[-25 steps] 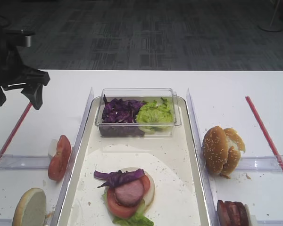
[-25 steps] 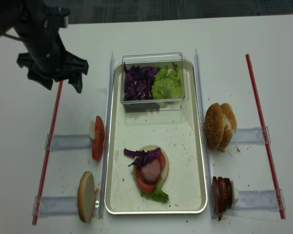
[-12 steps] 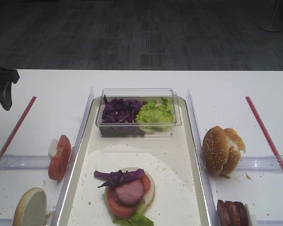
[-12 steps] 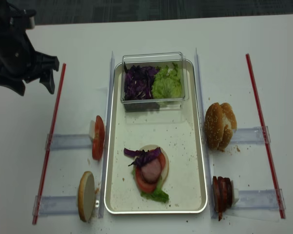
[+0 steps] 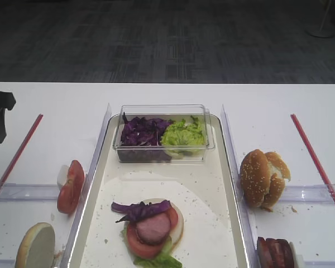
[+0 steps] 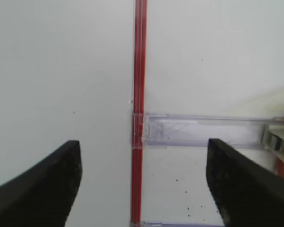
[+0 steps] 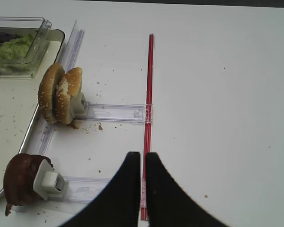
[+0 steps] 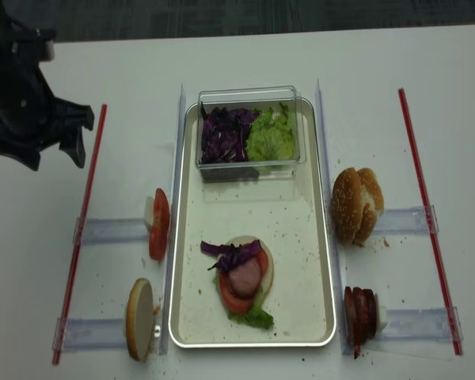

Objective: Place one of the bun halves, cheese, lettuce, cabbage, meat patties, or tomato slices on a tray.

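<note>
The tray (image 8: pixel 321 261) lies with its long axis running from the near edge of the table (image 8: pixel 245 55) to the far one. At its far end sits a clear tub (image 8: pixel 249 131), set crosswise, holding purple cabbage (image 8: pixel 226 134) in its left half and lettuce (image 8: pixel 271 136) in its right half. Toward the near end of the tray lies a stack: a pale bun base (image 8: pixel 266 269), a lettuce leaf, a tomato slice (image 8: pixel 234 299), a meat patty (image 8: pixel 245 277) and a strip of cabbage laid crosswise on top.

Left of the tray, tomato slices (image 8: pixel 158 224) stand on edge in a clear holder, and nearer the front a bun half (image 8: pixel 139 328) stands on edge too. Right of the tray two seeded bun halves (image 8: pixel 356 203) lean together upright, and meat patties (image 8: pixel 359 315) stand on edge nearer the front.

The left gripper (image 8: pixel 41 149) hangs well to the left of the tray, over a red strip (image 8: pixel 85 207), its fingers (image 6: pixel 47 187) spread wide apart and empty. The right gripper (image 7: pixel 142 163) is to the right of the tray over the other red strip (image 7: pixel 148 99), its fingers wide apart with nothing between them.
</note>
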You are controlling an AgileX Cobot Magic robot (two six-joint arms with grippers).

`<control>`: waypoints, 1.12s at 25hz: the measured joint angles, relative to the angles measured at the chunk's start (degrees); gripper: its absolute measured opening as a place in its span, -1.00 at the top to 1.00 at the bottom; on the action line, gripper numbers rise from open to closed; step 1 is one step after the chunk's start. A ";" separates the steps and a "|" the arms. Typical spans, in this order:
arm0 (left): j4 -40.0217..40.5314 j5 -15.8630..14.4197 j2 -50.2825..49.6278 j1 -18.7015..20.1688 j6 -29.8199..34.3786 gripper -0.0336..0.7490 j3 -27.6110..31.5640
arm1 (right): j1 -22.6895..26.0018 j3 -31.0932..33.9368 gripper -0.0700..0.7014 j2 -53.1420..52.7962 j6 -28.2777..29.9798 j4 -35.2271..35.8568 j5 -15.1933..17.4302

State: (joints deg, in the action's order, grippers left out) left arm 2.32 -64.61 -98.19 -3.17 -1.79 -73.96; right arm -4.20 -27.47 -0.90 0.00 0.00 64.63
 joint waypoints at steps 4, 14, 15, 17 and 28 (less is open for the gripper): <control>0.00 2.20 6.37 0.00 0.00 -0.37 8.57 | 0.00 0.00 -0.94 0.00 0.00 0.00 0.00; -3.61 8.70 25.30 0.00 0.00 -0.37 31.70 | 0.00 0.00 -0.94 0.00 0.00 0.00 0.00; -3.90 9.15 27.55 0.00 0.00 -0.37 33.71 | 0.00 0.00 -0.94 0.00 0.00 0.00 0.00; -3.99 9.96 31.67 0.00 0.00 -0.37 36.99 | 0.00 0.00 -0.94 0.00 0.00 0.00 0.00; -4.11 10.50 57.63 0.00 -0.10 -0.37 46.29 | 0.00 0.00 -0.94 0.00 0.00 0.00 0.00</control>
State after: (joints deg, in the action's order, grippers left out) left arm -1.79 -54.11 -40.55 -3.17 -1.90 -27.67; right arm -4.20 -27.47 -0.90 0.00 0.00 64.63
